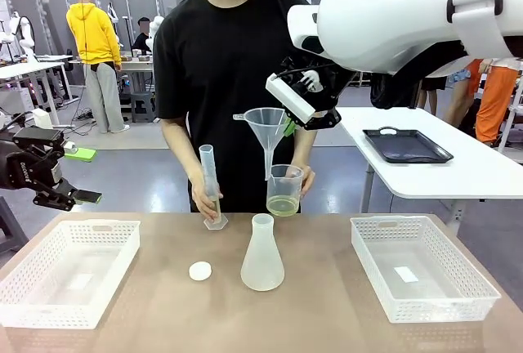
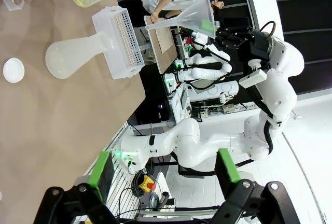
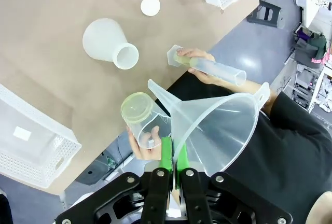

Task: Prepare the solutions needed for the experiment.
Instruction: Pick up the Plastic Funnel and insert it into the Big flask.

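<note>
Brown tabletop (image 1: 327, 320) is shared with a person, by whose hand (image 1: 308, 180) a clear beaker (image 1: 285, 177) is held at the far edge, the yellow-green solution (image 1: 283, 205) lying shallow in its bottom. A funnel (image 3: 218, 130) is clamped at its rim by the right gripper (image 3: 174, 154) (raised, beside the beaker) – the left gripper (image 2: 163, 169) is spread wide, holding nothing.

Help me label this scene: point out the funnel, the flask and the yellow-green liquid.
funnel (image 1: 263, 124), front view, on the cone's wall.
flask (image 1: 262, 267), front view, on its wide lower body.
yellow-green liquid (image 1: 283, 205), front view, on the middle of the shallow layer.
</note>
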Tool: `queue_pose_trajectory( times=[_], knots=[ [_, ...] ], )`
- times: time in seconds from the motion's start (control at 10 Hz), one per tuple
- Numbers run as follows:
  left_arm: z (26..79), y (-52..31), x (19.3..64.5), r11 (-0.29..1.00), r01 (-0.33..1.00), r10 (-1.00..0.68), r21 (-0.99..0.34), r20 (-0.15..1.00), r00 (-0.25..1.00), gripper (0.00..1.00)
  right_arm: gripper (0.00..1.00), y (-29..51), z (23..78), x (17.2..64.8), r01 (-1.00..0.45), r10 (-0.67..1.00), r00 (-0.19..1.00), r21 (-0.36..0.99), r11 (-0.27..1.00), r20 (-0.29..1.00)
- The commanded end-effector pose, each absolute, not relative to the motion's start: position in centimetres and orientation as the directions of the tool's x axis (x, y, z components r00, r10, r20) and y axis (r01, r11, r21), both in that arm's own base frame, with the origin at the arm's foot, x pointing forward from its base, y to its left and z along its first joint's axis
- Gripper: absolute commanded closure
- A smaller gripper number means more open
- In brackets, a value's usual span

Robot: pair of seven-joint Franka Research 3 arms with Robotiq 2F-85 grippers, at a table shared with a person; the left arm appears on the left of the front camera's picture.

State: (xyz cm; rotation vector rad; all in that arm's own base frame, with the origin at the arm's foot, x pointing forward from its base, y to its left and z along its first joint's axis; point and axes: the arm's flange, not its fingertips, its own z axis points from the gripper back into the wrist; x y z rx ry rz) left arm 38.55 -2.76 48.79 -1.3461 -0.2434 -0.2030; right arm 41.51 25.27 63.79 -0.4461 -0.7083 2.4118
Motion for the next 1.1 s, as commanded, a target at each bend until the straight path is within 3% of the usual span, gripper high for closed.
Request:
queue_pose_trajectory(
  times=[0.0, 1.0],
  knots=[
    [49.0, -2.8, 38.5, 0.194, 0.289, -0.005, -0.937, 0.294, 0.956, 0.00, 0.96, 25.4, 63.8, 41.4, -0.457, 0.635, -0.758, -0.573, -0.680, -0.149],
    [49.0, -2.8, 38.5, 0.194, 0.289, -0.005, -0.937, 0.294, 0.956, 0.00, 0.96, 26.5, 58.3, 43.2, -0.448, 0.588, -0.802, -0.542, -0.710, -0.107]
  ],
)
